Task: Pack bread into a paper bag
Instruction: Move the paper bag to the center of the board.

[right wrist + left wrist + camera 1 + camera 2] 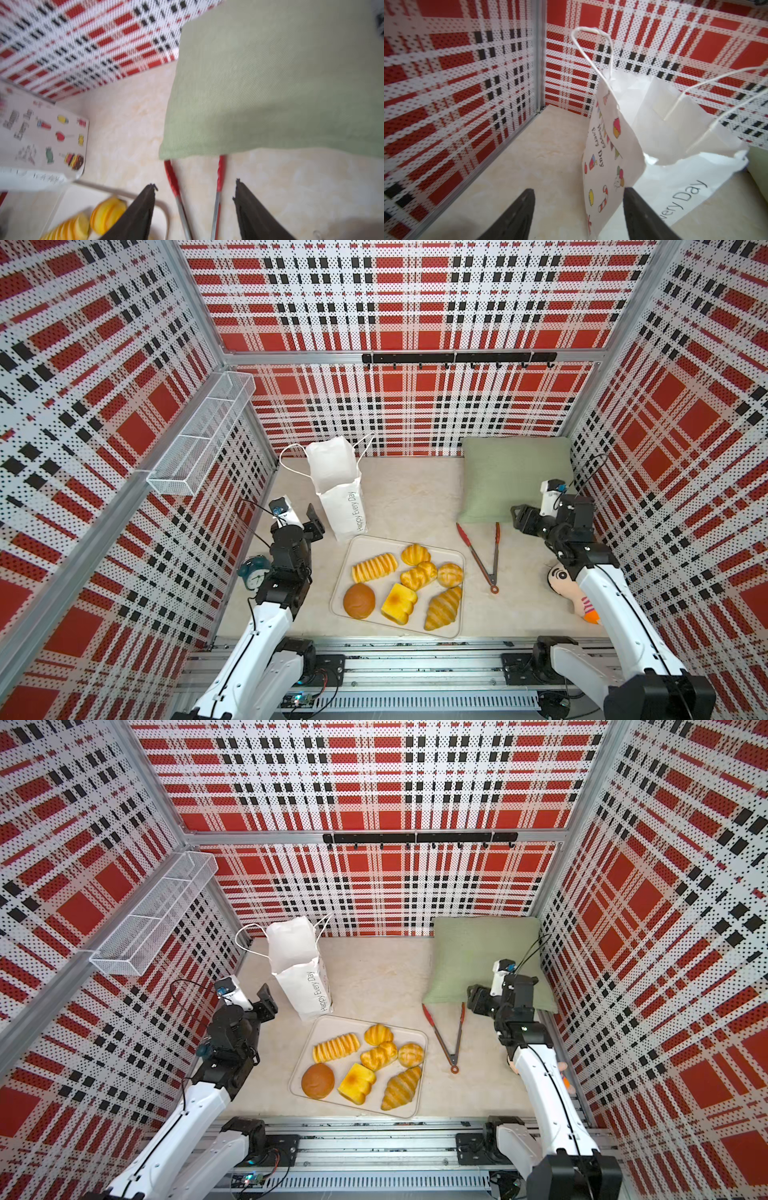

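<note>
On paper bag [343,506], "Happy Every Day", beside tray [376,546]

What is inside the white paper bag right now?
The tall white paper carrier bag shows only bare white inner walls through its open mouth; its bottom is hidden by its own sides. All seven golden toy pastries lie on the beige tray.

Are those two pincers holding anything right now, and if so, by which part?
Nothing is held. The left pincer is open near the bag; the right pincer is open near the tongs.
</note>
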Controlling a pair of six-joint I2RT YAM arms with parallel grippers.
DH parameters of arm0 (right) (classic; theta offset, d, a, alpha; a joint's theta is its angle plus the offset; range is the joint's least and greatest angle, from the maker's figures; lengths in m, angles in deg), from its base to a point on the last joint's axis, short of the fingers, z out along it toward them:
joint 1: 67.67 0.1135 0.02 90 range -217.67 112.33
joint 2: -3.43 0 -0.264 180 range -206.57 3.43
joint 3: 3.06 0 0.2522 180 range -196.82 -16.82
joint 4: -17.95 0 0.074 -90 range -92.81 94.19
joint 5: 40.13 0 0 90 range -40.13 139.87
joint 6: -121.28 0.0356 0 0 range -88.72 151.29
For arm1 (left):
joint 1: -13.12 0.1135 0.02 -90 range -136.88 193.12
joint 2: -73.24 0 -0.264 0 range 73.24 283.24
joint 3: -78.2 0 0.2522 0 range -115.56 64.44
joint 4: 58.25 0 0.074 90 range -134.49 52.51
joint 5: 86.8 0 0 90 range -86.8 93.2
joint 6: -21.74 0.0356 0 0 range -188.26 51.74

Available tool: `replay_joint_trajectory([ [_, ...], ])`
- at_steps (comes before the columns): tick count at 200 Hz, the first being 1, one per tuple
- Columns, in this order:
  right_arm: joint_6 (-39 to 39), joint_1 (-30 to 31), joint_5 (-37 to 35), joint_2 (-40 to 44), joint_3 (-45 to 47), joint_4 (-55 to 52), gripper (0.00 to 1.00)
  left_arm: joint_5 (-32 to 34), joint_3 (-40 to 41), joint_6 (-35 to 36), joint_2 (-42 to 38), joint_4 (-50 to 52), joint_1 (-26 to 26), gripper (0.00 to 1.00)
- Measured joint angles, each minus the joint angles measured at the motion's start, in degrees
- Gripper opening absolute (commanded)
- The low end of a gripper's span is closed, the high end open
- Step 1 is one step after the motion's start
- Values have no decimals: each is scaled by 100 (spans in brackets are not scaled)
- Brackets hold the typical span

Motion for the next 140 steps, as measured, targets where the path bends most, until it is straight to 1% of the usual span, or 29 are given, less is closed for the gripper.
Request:
replay_joint_trajectory([
  [20,-83,529,-98,26,116,-450,64,380,-581,-87,-179,579,-46,52],
  [33,-144,719,-131,-87,57,-643,64,518,-874,-116,-223,809,-168,43],
  [41,-166,761,-157,-271,-48,-719,64,568,-999,-138,-219,940,-286,37],
  [54,-186,866,-232,-748,-328,-802,64,608,-1134,-131,-166,1174,-485,33],
  [64,-190,992,-299,-1163,-579,-817,64,625,-1200,-138,-35,1360,-662,32],
  [65,-190,1003,-304,-1189,-597,-820,58,627,-1204,-136,-26,1375,-675,32],
  [66,-190,1029,-299,-1246,-632,-817,55,627,-1209,-133,-15,1390,-686,32],
  [70,-192,1119,-317,-1403,-723,-815,53,636,-1231,-136,52,1478,-765,33],
  [77,-275,1296,-334,-1657,-890,-820,53,640,-1250,-136,153,1591,-881,35],
  [88,-334,1556,-337,-1982,-1145,-837,53,660,-1250,-127,310,1777,-1058,43],
  [94,-365,1674,-343,-2144,-1294,-841,54,684,-1250,-120,356,1878,-1147,45],
  [117,-446,1978,-280,-2723,-2013,-734,55,815,-1338,-83,380,2092,-1419,48],
  [140,-511,2146,-199,-3383,-3029,-636,54,909,-1694,-74,520,2131,-1471,49],
])
